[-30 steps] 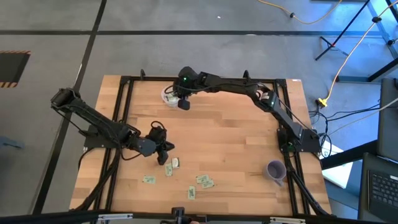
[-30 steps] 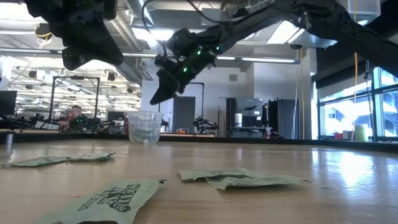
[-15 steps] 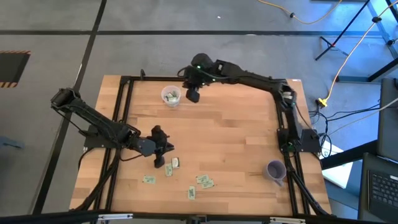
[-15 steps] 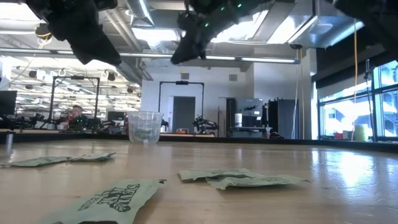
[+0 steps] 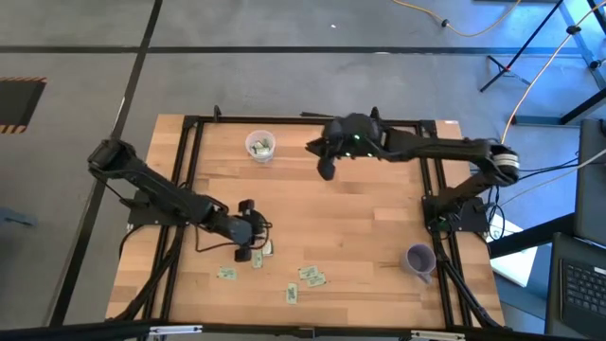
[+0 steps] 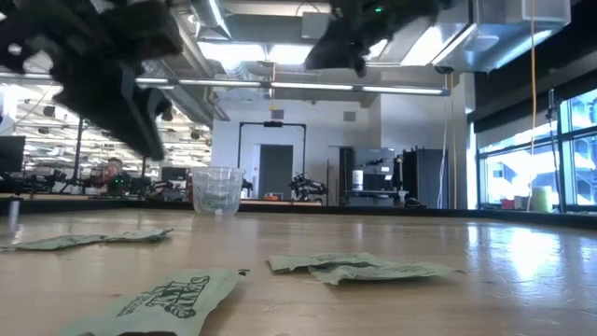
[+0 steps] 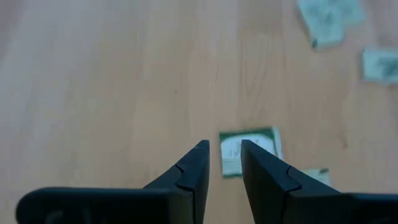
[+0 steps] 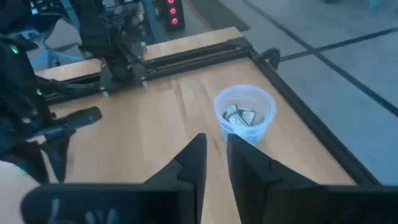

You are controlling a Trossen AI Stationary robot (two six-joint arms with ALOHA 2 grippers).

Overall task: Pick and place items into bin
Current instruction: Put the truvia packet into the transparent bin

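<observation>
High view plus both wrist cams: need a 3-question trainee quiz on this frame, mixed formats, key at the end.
1. True or false: the clear cup already holds packets.
2. Multiple choice: the left gripper is
A. above a green packet on the table
B. inside the clear cup
C. beside the purple cup
3. Fill in: the right gripper hangs over bare wood between the clear cup and the table's ____ edge.

Key
1. True; the right wrist view shows packets inside.
2. A; its narrowly parted fingers point at the packet.
3. Right.
</observation>
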